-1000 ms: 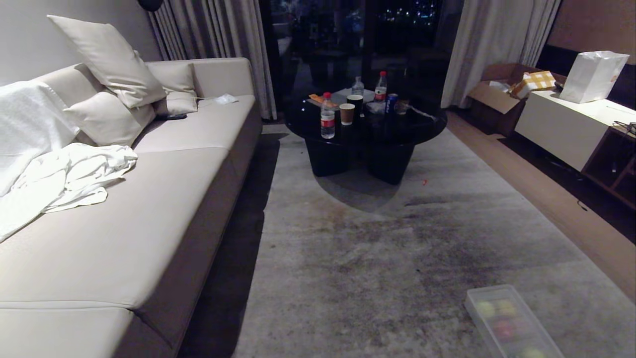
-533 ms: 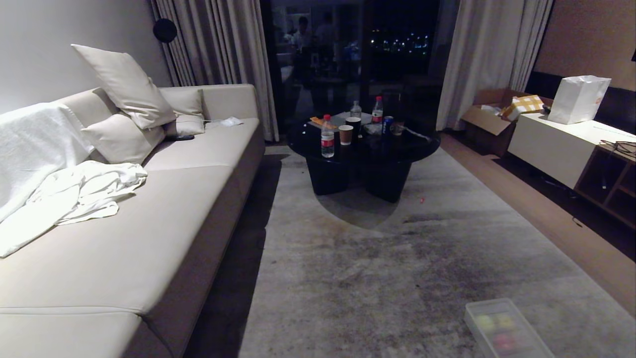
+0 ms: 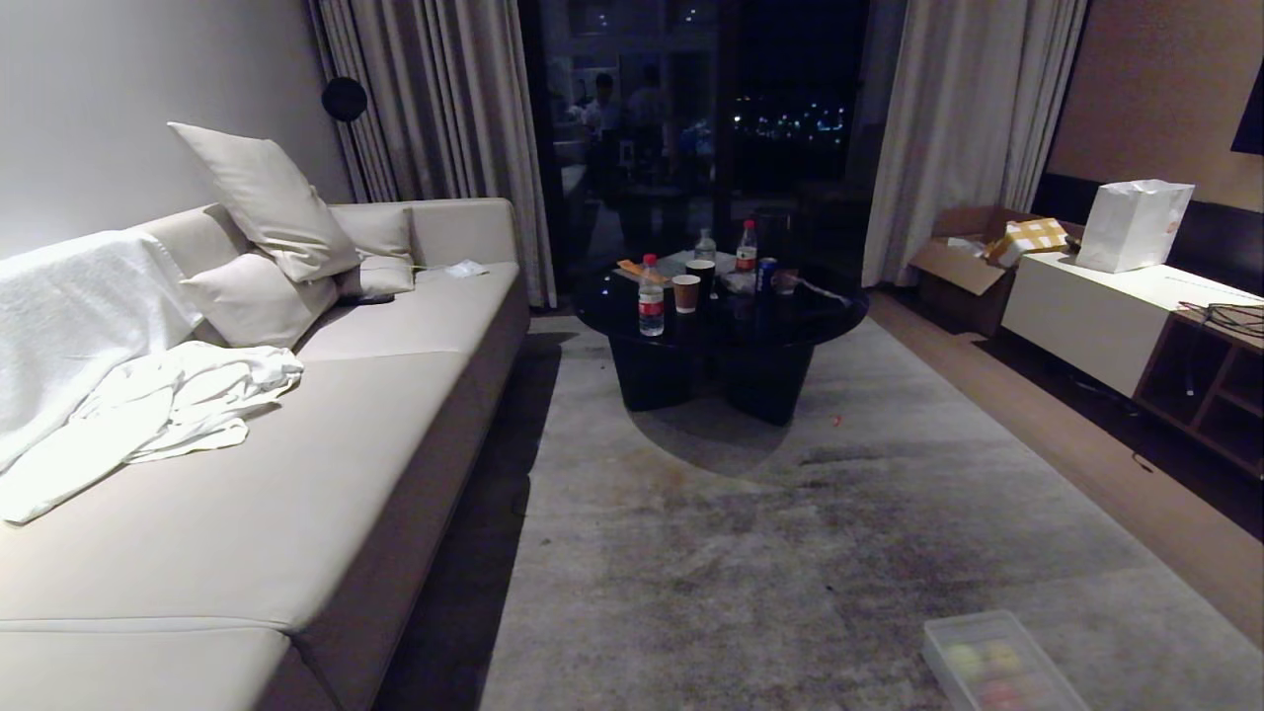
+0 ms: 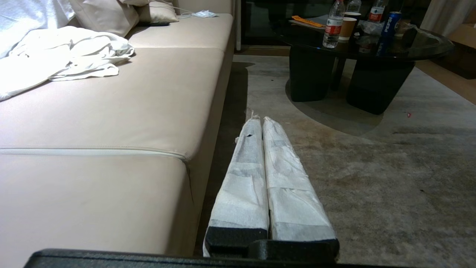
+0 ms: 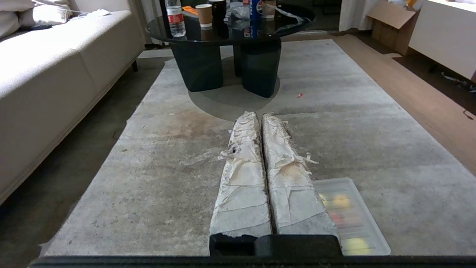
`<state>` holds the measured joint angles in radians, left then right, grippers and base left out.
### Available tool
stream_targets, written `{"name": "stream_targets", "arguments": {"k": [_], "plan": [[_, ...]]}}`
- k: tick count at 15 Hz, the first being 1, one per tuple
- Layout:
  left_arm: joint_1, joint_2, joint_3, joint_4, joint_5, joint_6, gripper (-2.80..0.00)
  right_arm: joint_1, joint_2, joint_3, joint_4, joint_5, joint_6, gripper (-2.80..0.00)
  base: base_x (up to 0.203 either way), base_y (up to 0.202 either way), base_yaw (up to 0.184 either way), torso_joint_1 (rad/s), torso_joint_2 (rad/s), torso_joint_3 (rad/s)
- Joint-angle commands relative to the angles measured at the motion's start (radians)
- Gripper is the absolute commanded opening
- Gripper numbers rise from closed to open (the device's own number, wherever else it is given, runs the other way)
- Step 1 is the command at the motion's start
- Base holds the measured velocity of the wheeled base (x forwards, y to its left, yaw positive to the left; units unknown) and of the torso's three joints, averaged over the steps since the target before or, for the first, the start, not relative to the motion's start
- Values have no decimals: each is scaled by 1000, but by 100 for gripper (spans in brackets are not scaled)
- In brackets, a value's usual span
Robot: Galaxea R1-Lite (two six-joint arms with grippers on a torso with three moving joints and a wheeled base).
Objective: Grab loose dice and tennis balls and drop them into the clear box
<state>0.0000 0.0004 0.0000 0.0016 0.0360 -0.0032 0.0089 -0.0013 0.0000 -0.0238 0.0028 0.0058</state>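
Right end effector [image 5: 261,116], closed and empty, hangs over the rug [image 5: 178,167]; clear box [image 5: 357,219] lies beside it.

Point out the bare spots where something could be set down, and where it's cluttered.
Free: the rug between the sofa, the black table and the clear box; also the sofa's near cushion. Crowded: the table's top, full of bottles and cups.

I see a beige sofa [image 3: 296,444] along the left wall, a grey rug [image 3: 790,553], a round black coffee table [image 3: 721,326], curtains [image 3: 444,128] framing a dark window [image 3: 711,118].
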Motion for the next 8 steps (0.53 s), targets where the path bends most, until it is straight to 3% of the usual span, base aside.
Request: {"name": "stream_targets", "arguments": {"k": [1, 8], "plan": [[0, 1, 2, 0, 1, -1, -280, 0, 1, 11, -1, 0, 0, -280, 0, 0, 0, 0, 0, 0], [0, 1, 2, 0, 2, -5, -280, 0, 1, 11, -1, 0, 0, -280, 0, 0, 0, 0, 0, 0]]}}
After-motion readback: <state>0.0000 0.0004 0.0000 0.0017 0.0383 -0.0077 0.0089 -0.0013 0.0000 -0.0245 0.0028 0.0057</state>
